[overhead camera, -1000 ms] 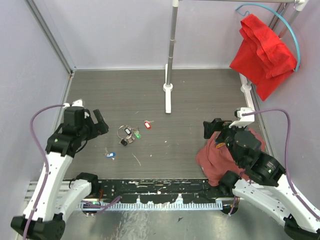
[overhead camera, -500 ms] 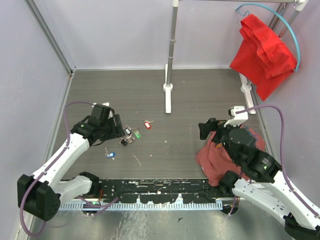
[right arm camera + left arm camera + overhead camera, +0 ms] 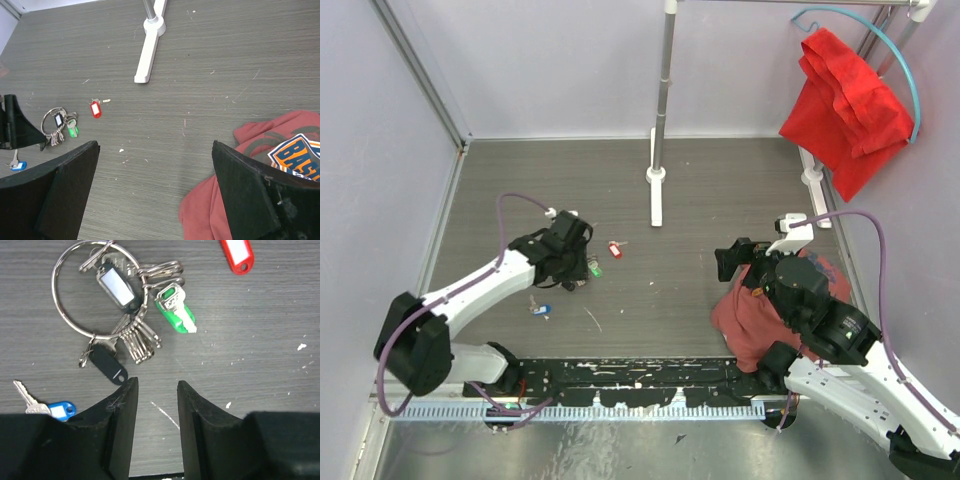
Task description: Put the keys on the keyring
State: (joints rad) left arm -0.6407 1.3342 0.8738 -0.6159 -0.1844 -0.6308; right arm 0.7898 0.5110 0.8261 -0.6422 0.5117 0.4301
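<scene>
The keyring (image 3: 53, 286) lies flat on the dark table (image 3: 260, 340), with a green key (image 3: 174, 307) and black tags bunched at it. A red key (image 3: 237, 255) and a blue key (image 3: 55, 409) lie loose nearby. The left gripper (image 3: 156, 385) hovers just beside the bunch, its jaws narrowly apart on nothing. The right gripper (image 3: 155, 145) gapes empty.

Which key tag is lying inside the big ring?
The black tag with the white label; the green, red, blue and plain black tags lie outside the keyring.
</scene>
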